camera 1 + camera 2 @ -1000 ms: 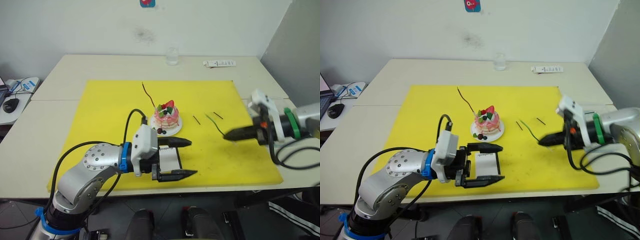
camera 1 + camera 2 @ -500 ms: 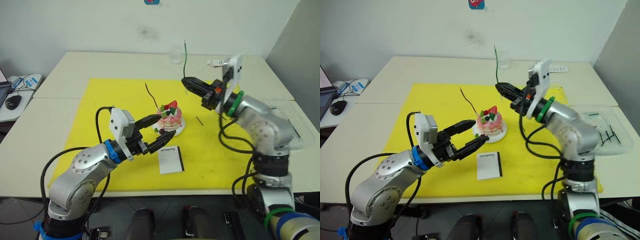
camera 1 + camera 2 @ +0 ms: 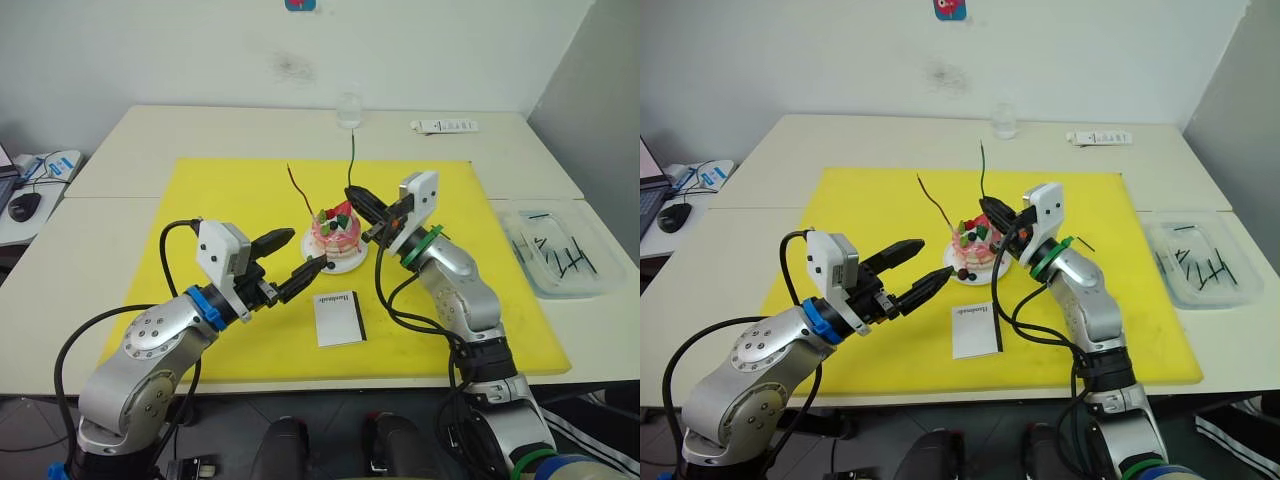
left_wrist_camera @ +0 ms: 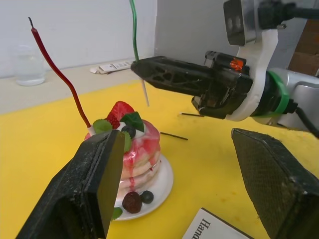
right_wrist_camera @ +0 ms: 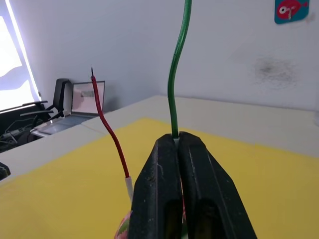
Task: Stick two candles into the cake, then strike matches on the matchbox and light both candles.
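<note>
Candles first: in the left eye view the green candle (image 3: pixel 351 165) stands upright, pinched near its lower end by the right claw (image 3: pixel 357 192), which hangs just above the cake (image 3: pixel 334 233) on its white plate (image 3: pixel 350 262). The dark red candle (image 3: pixel 299 190) is already stuck in the cake on the side away from that claw, leaning outward. The left claw (image 3: pixel 291 259) is spread wide with nothing between its fingers, its tips just beside the plate, and the matchbox (image 3: pixel 338 317) lies flat on the yellow mat (image 3: pixel 220 190) below both claws, nearer the left one. Well off to the right claw's outer side, a clear tray (image 3: pixel 560 250) on the table (image 3: pixel 150 135) holds several matches (image 3: pixel 560 255). In the right eye view one more match (image 3: pixel 1084 243) lies on the mat just behind the right arm. In the left wrist view the spread fingers (image 4: pixel 89 184) frame the cake, with the red candle rising from its frosting and the right claw above it holding the green candle, whose pale end (image 4: pixel 145 94) hangs apart from the strawberry (image 4: pixel 118 110). In the right wrist view the fingers (image 5: pixel 164 199) are pressed together on the green candle, and the red candle stands just beyond them.
</note>
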Tool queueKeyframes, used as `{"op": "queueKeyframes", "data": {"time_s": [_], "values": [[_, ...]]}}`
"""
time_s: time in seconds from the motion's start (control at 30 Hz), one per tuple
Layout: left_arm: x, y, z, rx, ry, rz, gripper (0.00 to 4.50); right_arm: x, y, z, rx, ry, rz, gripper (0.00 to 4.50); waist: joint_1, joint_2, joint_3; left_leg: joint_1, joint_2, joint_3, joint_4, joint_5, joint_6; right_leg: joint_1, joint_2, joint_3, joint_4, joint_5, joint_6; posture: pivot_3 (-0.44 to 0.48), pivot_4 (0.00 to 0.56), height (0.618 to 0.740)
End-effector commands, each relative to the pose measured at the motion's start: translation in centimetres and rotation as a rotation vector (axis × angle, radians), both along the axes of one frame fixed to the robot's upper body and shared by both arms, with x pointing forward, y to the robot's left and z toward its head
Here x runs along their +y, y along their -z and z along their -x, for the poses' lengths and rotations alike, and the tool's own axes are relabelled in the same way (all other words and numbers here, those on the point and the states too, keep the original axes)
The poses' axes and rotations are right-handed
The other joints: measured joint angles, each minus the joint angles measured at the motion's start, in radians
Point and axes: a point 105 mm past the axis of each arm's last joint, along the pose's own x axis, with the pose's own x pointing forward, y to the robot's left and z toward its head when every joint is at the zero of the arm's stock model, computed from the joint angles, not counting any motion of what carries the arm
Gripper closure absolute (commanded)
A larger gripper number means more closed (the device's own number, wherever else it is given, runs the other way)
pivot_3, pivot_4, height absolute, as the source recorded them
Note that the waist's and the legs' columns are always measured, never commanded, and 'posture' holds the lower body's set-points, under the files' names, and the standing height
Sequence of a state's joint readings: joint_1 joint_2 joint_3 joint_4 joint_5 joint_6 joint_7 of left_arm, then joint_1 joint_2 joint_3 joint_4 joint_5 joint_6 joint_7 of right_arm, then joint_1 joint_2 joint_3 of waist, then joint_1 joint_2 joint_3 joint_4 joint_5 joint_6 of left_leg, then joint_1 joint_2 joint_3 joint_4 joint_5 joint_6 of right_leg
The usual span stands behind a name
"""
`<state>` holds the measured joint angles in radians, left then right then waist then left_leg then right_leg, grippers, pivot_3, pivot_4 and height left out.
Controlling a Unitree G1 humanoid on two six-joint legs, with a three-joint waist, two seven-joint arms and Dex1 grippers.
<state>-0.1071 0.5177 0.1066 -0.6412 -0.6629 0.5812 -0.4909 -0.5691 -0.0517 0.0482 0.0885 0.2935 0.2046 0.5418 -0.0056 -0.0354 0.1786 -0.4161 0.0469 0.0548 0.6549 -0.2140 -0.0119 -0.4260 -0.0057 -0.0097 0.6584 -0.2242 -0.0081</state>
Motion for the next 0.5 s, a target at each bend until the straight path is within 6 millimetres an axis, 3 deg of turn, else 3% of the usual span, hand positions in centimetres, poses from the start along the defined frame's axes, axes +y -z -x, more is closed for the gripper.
{"op": "queueKeyframes", "data": {"time_s": [0.03, 0.5], "values": [[-0.2, -1.6, 0.4, -0.061, 0.022, -0.001, 0.69, 0.1, -0.7, -0.3, -0.054, 0.012, -0.020, 4.44, 0.000, 0.000, 0.000, 0.000, 0.000, 0.000, 0.000, 0.000, 0.000, 0.000, 0.000, 0.000, 0.000, 0.000, 0.000, 0.000, 0.150, 0.740], [-0.1, -1.7, 0.8, -0.054, 0.059, -0.034, 0.69, -0.8, 0.3, -1.3, -0.039, 0.066, -0.034, 4.44, -0.002, 0.000, 0.000, 0.002, 0.000, 0.000, -0.009, 0.000, 0.000, -0.001, 0.000, 0.000, -0.002, 0.000, 0.000, 0.000, 0.150, 0.740]]}}
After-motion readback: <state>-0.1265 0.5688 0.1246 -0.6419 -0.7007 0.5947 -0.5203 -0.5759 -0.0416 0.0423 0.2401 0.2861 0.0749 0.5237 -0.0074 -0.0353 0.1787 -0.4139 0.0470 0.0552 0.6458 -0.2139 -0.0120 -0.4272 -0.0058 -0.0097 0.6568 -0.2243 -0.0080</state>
